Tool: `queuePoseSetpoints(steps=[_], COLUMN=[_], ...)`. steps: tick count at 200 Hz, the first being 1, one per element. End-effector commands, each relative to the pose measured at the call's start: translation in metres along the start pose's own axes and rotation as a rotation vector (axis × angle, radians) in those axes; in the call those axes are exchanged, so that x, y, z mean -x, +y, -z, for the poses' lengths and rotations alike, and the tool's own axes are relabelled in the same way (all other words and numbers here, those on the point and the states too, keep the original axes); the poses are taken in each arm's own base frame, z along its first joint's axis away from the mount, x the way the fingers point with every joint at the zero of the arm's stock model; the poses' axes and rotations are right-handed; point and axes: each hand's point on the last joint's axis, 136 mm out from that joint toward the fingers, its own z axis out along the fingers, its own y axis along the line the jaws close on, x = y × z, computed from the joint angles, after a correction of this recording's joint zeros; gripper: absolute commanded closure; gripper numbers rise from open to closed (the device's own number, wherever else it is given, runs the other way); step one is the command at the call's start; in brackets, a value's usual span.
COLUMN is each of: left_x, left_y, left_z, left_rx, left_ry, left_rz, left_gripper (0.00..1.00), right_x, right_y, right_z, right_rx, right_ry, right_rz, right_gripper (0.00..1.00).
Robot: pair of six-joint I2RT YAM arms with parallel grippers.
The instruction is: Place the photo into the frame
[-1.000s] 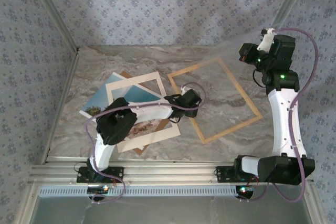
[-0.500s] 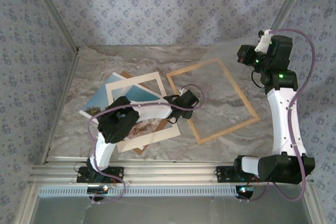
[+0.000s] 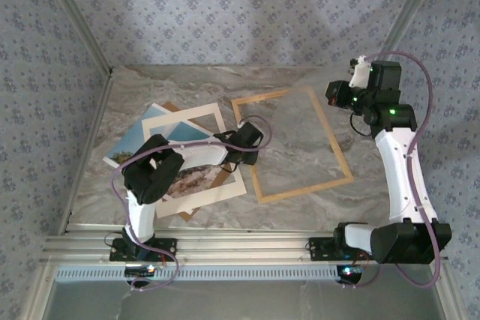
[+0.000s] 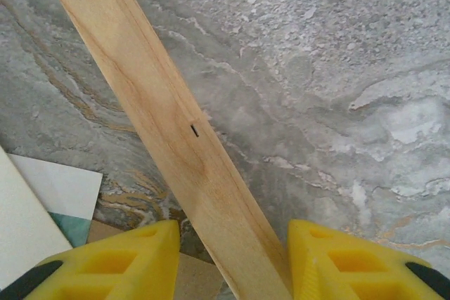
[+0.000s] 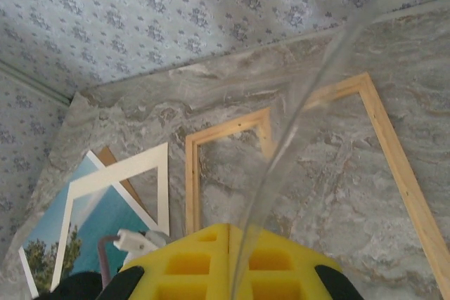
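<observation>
– Between the left gripper's (image 4: 232, 261) yellow fingers (image 4: 119, 261), what is caught?
– One rail of the frame (image 4: 162, 124), running slantwise away from the wrist. The jaws stand apart astride it. One finger touches the wood and a gap shows at the other, so no firm pinch can be read.
– And the photo (image 3: 133, 142)?
– It lies off that gripper's left side, back along its own forearm, flat under the cream mat (image 3: 180, 115). Its long axis slants away to the gripper's left, and the frame's opening spreads to the gripper's right.
– Which arm is nearer?
– The left, clearly. The right gripper (image 3: 341, 97) hangs over the frame's far corner, well apart from the photo, clamped on the edge of a clear pane (image 5: 297, 121). By this reading, the photo must travel rightward, past the left gripper.
</observation>
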Motion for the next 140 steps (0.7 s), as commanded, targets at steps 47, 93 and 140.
queuePoseSetpoints(steps=[47, 93, 140], left_x=[0.028, 0.013, -0.016], left_y=[0.032, 0.117, 0.212], left_z=[0.064, 0.130, 0.190], left_rx=[-0.015, 0.069, 0.166], left_ry=[-0.119, -0.270, -0.444], left_rz=[0.057, 0.263, 0.506], left_gripper=[0.33, 0.25, 0.23], right_x=[-0.001, -0.024, -0.080], right_y=[0.043, 0.121, 0.181], right_z=[0.037, 0.027, 0.011], right_rx=[0.014, 0.237, 0.513], right_ry=[0.043, 0.150, 0.353], right_rz=[0.173, 0.286, 0.306], right_gripper=[1.00, 1.00, 1.00])
